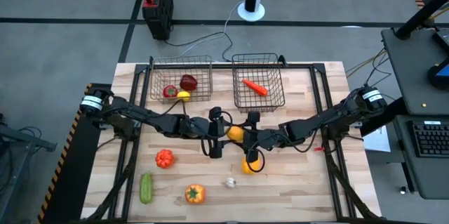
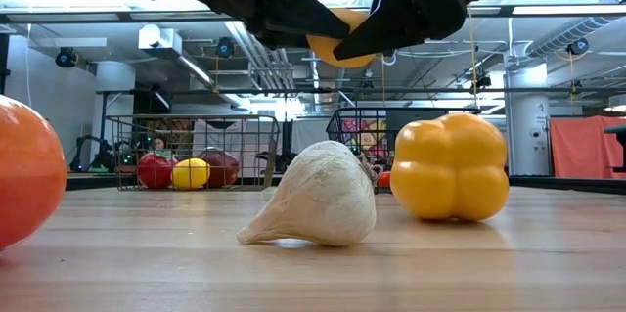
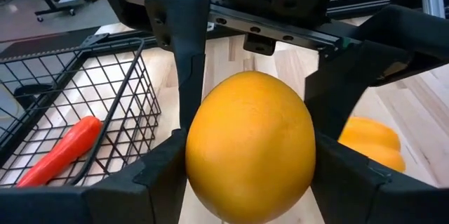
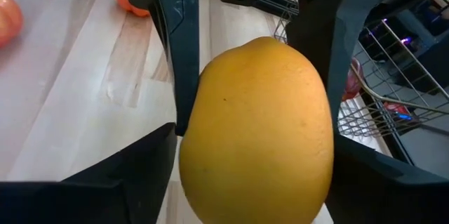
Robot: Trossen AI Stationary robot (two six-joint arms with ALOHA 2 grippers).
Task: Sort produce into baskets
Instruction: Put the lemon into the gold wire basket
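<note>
**Both grippers clamping one orange above mid-table**

Hidden or cut off: in the high view the orange (image 1: 236,133) is showing mostly between the two grippers; some of it is being covered by dark fingers. In the low view the arms are cut off at the picture's upper edge, and the garlic (image 2: 315,198) is hiding part of the right basket (image 2: 364,136).

Grip state: the left gripper (image 1: 216,134) and the right gripper (image 1: 250,137) are meeting tip to tip over the table centre. Each wrist view is showing that arm's own fingers pressing the orange (image 3: 250,145) on opposite flanks, with the other arm's fingers crossing behind it. Both are clamped on the same fruit (image 4: 257,132), which is hanging clear of the wood in the low view.

Orientation: in the right wrist view the orange is appearing slightly elongated, its long axis lying along the fingers.

Room: the yellow pepper (image 1: 250,164) is sitting just in front of the right gripper. The left basket (image 1: 179,78) is holding a tomato (image 1: 169,91), a lemon (image 1: 183,95) and an apple (image 1: 188,82); the right basket is holding a carrot (image 1: 254,86). Both baskets are standing at the far edge, apart from the grippers, with bare wood between.
</note>
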